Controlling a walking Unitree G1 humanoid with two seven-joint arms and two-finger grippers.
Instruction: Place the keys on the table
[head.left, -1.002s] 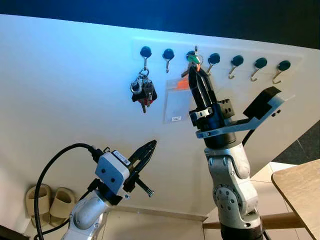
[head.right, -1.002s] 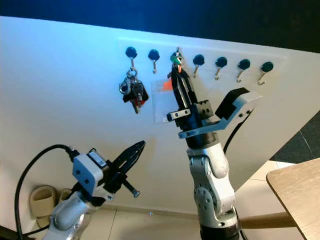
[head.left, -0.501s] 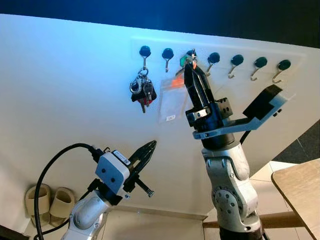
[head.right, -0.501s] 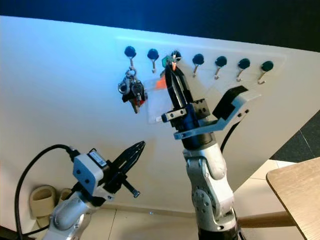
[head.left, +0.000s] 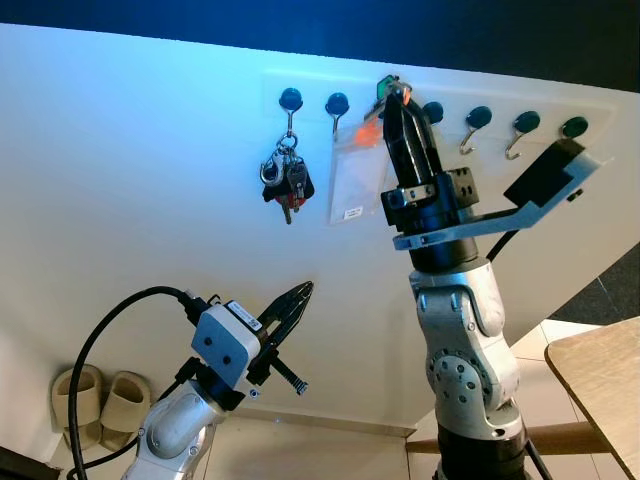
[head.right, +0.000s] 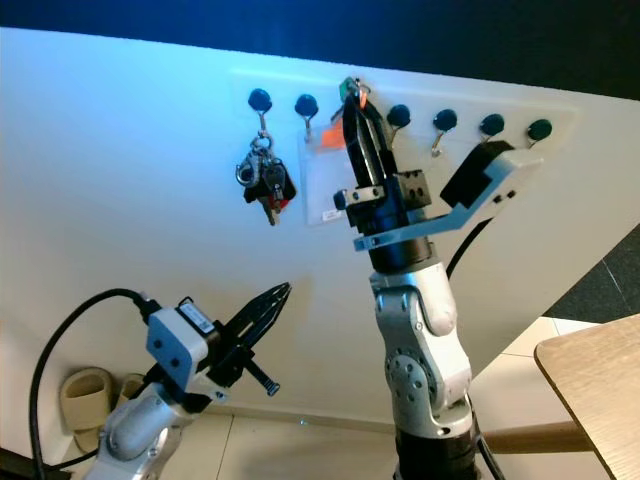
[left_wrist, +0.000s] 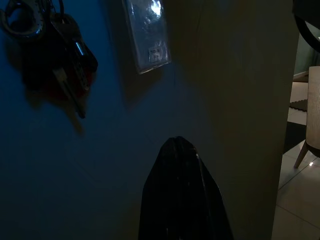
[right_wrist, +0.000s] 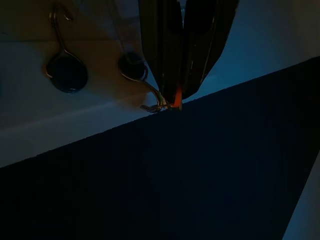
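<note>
Green and orange keys (head.left: 385, 97) pinched in the right gripper (head.left: 396, 92), up at the top edge of the white wall panel (head.left: 150, 200), clear plastic tag (head.left: 351, 180) dangling below against the panel. Fingers clamped tight on the ring, orange bit poking out at the tips in the right wrist view (right_wrist: 176, 97). Row of dark-knobbed hooks (head.left: 478, 117) running off to the right, all bare, plenty of free wall there. Two more to the left: one bare (head.left: 336, 103), one carrying a second bunch of keys (head.left: 286, 185) with a black fob, well apart from the held set. Dark band above the panel's top edge. Left gripper (head.left: 290, 308) low and left, fingers closed on nothing, hanging in open space in front of the wall. Wooden table (head.left: 603, 380) corner at the far right, edge just past the right arm's base. Beige slippers (head.left: 95, 405) on the floor, bottom left by the wall.
</note>
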